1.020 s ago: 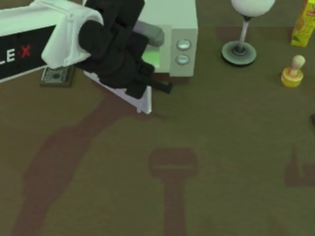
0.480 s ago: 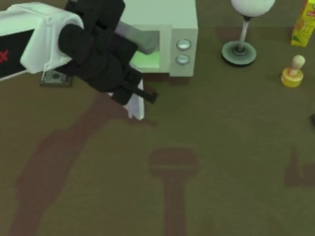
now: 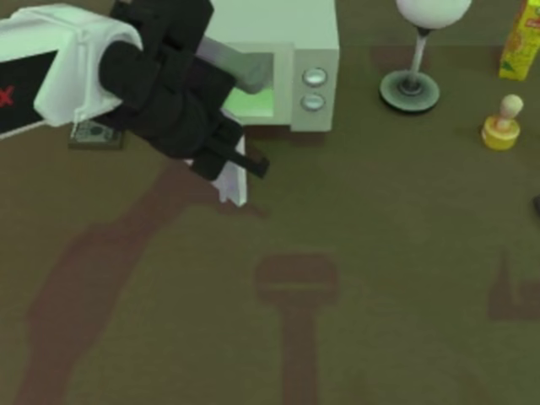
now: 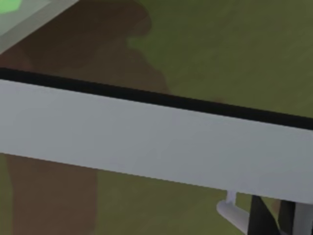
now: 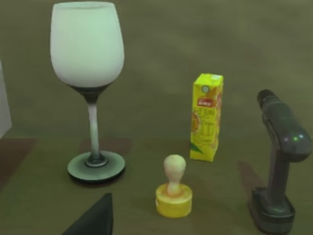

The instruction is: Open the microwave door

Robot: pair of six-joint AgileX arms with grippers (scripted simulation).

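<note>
Door (image 3: 234, 181) edge sat at my left gripper (image 3: 240, 159), swung out from microwave (image 3: 287, 34) toward table front; finger state unclear. Right arm parked offscreen.

Left gripper (image 3: 245, 160) at the free edge of the swung-out microwave door (image 3: 232, 181); microwave (image 3: 291, 51) body just beyond it. Banknote (image 3: 97, 132) under the arm. Bare table (image 3: 380, 253) toward the near edge and rightward. Wine glass (image 3: 419, 42), yellow stamp (image 3: 502, 124), juice carton (image 3: 521, 42) well right.
</note>
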